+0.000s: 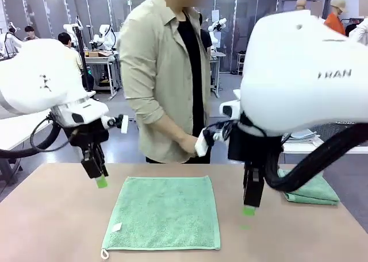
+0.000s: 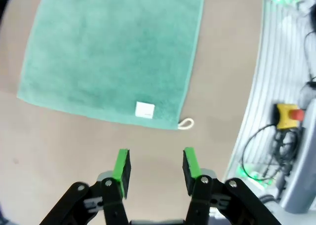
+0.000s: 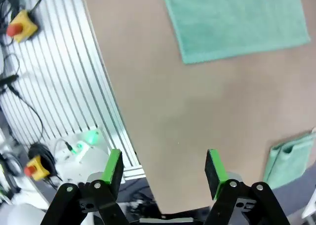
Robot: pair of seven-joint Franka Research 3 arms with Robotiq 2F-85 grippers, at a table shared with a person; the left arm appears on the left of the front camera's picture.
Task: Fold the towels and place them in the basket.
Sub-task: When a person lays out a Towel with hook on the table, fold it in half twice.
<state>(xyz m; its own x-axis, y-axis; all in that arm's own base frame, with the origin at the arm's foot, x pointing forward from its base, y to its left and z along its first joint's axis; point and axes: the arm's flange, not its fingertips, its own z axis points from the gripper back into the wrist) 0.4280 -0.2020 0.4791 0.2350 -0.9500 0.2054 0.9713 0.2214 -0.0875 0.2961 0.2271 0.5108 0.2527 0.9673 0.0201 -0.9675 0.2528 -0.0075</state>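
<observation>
The brown desk [image 1: 57, 227] carries one mint-green towel [image 1: 164, 213] spread flat at its middle. A person [image 1: 161, 72] stands at the far side behind it, hands held together off the cloth. A second, folded towel [image 1: 313, 190] lies well apart at the desk's right end. The two white arms hang on either side of the flat towel. The left fingers [image 1: 101, 180] hover just beside its left edge. The right fingers [image 1: 249, 210] hover over bare desk between the flat towel and the folded one. Both pairs stand parted and empty, the right pair wider than the left. From the left wrist, a small white label [image 2: 144, 109] and the corner loop [image 2: 185, 124] lie closest to the pads. I judge the fold of this towel has not yet begun, and this is the approach to it. The next move calls for each pair to come down on a corner on its own side and pinch the terry without dragging it. Both then lift together and carry that edge over to meet the opposite one.
</observation>
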